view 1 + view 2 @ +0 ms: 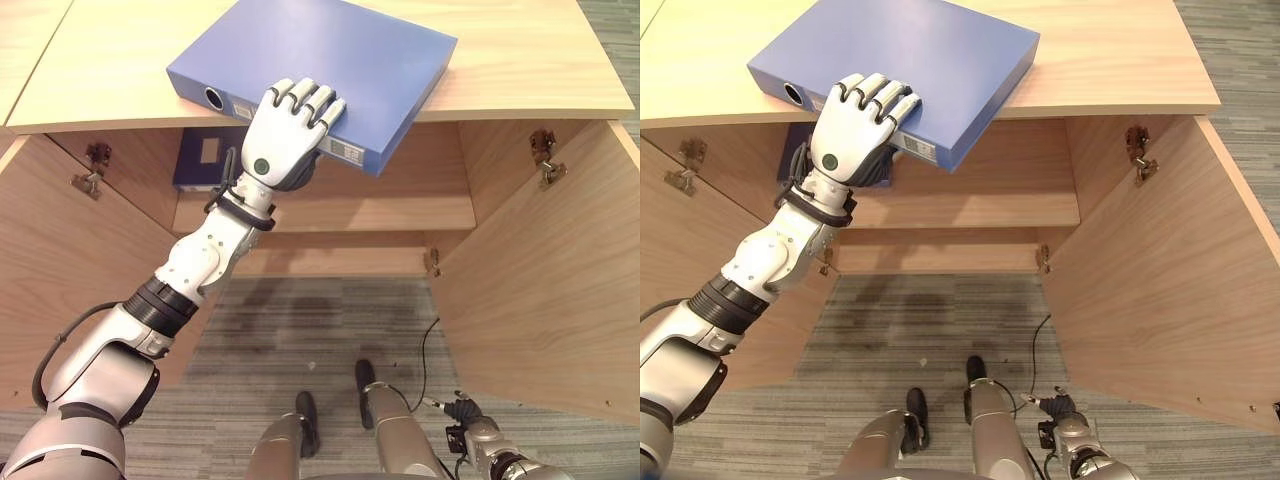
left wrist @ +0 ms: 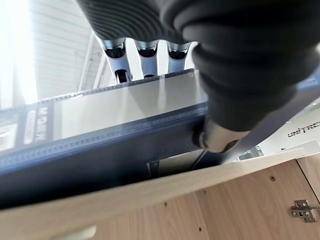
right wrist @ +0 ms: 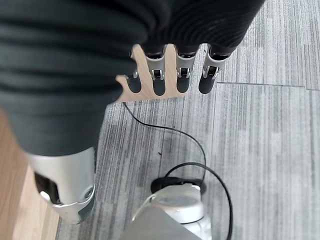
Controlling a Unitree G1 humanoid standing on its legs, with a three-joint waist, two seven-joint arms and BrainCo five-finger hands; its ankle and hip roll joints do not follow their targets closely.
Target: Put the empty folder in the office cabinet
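A blue folder lies flat on the wooden cabinet top, turned at an angle, its near corner jutting past the front edge. My left hand is shut on the folder's labelled spine. In the left wrist view its fingers lie over the top of the folder and the thumb presses from below. My right hand hangs low over the carpet beside the right door, its fingers straight and holding nothing.
Both cabinet doors stand wide open, the left door and the right door. A second dark blue folder lies on the inner shelf at the left. Grey carpet lies in front.
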